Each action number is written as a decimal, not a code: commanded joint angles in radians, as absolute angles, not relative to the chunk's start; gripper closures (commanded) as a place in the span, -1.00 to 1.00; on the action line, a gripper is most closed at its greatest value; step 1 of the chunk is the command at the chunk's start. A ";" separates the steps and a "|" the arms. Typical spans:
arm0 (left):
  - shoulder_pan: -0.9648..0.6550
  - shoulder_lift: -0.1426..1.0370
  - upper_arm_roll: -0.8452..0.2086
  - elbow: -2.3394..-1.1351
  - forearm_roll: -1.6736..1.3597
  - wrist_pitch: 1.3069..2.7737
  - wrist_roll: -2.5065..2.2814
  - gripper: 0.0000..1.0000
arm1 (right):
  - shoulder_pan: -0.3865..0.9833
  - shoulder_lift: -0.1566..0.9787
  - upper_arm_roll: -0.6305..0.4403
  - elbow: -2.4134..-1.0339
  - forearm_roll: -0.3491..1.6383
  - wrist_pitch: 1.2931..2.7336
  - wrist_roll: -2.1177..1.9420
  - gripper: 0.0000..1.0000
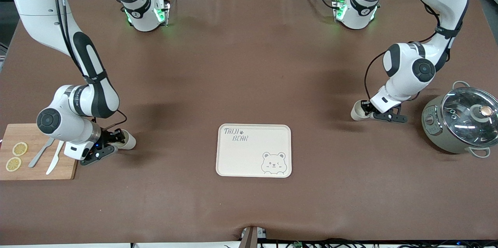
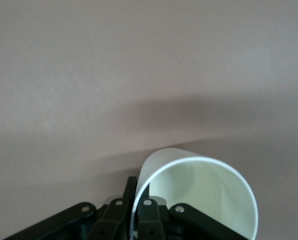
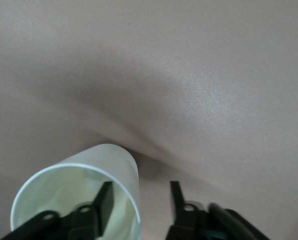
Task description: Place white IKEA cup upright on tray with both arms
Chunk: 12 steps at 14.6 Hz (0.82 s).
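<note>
Two white cups lie on their sides on the brown table. One cup (image 1: 356, 111) is toward the left arm's end. My left gripper (image 1: 366, 113) is shut on its rim, one finger inside and one outside, as the left wrist view shows for the cup (image 2: 204, 195) and gripper (image 2: 138, 189). The other cup (image 1: 129, 142) is toward the right arm's end. My right gripper (image 1: 116, 139) is open, one finger inside this cup (image 3: 111, 159) and one well outside, with the wall in the gripper's (image 3: 141, 189) gap. The cream bear tray (image 1: 233, 158) lies between them, nearer the front camera.
A wooden cutting board (image 1: 66, 170) with lemon slices, a fork and a knife lies at the right arm's end, beside the right gripper. A grey pot with a glass lid (image 1: 461, 123) stands at the left arm's end.
</note>
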<state>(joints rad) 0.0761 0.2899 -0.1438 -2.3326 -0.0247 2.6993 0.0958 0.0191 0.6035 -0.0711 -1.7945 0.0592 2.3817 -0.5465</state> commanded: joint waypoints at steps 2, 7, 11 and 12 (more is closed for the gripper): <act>0.013 0.294 -0.156 -2.185 -0.018 2.549 -0.055 1.00 | 0.018 0.597 -0.067 -1.809 0.084 2.396 -0.569 0.60; -0.123 0.400 -0.156 -1.878 -0.018 2.310 -0.334 1.00 | 0.020 0.597 -0.067 -1.809 0.084 2.395 -0.561 1.00; -0.244 0.491 -0.155 -1.755 -0.018 2.301 -0.521 1.00 | 0.017 0.597 -0.067 -1.806 0.086 2.388 -0.558 1.00; -0.271 0.520 -0.155 -1.720 -0.017 2.301 -0.550 1.00 | 0.018 0.597 -0.067 -1.804 0.098 2.385 -0.558 1.00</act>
